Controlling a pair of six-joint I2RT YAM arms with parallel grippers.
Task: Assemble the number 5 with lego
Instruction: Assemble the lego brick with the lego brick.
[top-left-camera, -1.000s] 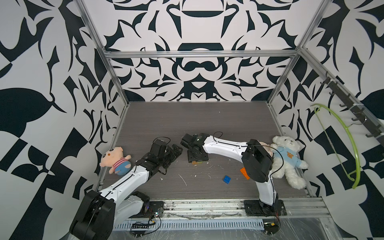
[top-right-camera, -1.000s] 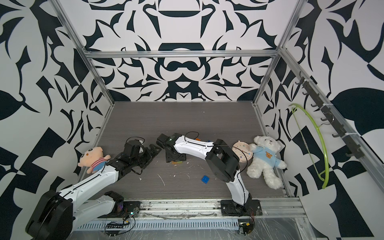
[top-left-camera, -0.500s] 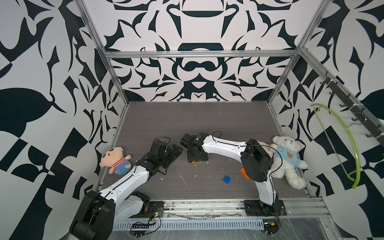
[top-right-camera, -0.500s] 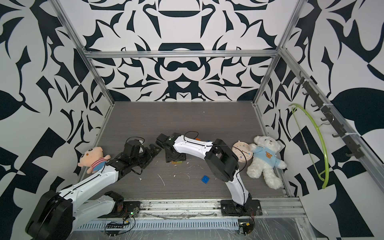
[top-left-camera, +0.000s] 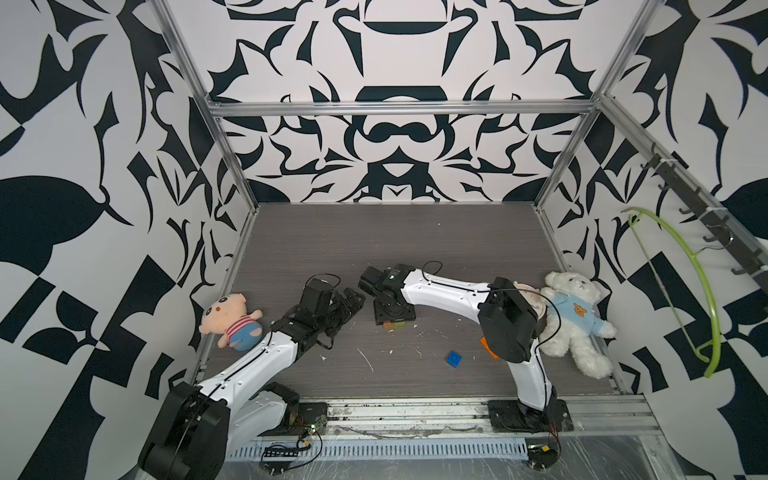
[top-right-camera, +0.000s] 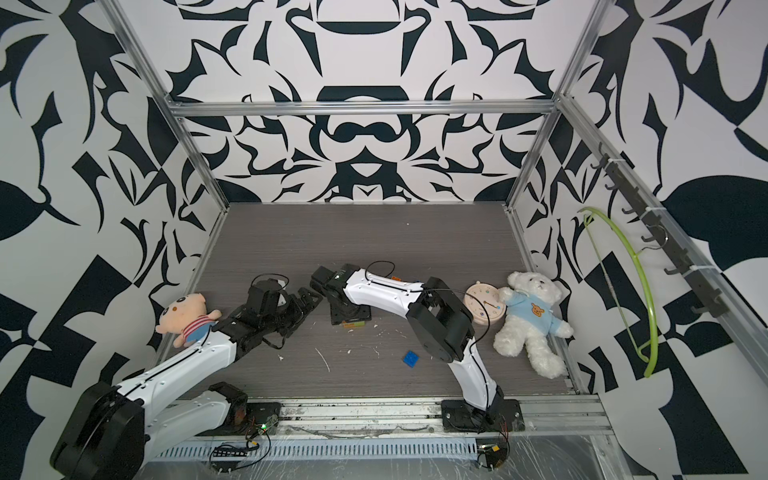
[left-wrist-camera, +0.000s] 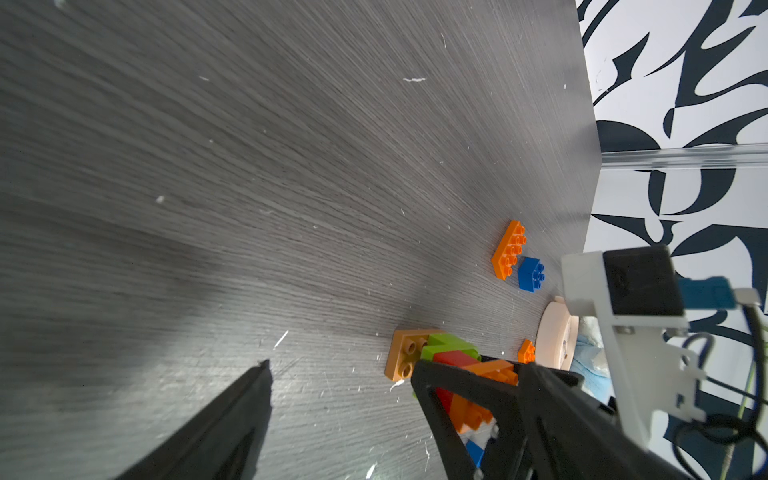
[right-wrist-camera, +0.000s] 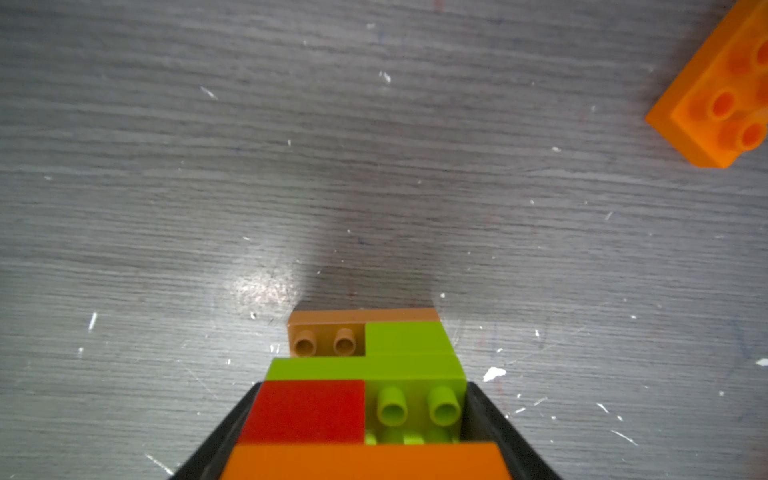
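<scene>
Grey wood-grain tabletop (top-left-camera: 374, 232), scuffed, with white flecks scattered over its front half; black-and-white patterned walls (top-left-camera: 395, 158) on three sides; aluminium frame (top-left-camera: 399, 107) along the edges.

Far left, by the wall: pig plush (top-left-camera: 230, 320), lying down.

Next: my left gripper (top-left-camera: 353, 300), low over the surface; fingers spread wide, nothing between them; close to my right gripper (top-left-camera: 390, 309) but not touching it.

Centre: right gripper points down; its fingers (right-wrist-camera: 232, 419) press on both sides of the lego stack (right-wrist-camera: 361, 399). The stack runs orange, red, lime green, then tan, going outward from the fingers; the tan end appears to sit on the tabletop.

Right of centre, towards the front: loose blue brick (top-left-camera: 454, 358), studs up, on bare surface; orange brick (left-wrist-camera: 509, 249) near it, lying flat, mostly hidden behind my right arm in both top views.

Further right: round pink clock (top-right-camera: 484, 305), touching the white teddy bear (top-left-camera: 575, 320) in a blue shirt; the bear lies against the right wall.

Far right: lime green hanger (top-left-camera: 702, 291) on a hook rail on the wall.
</scene>
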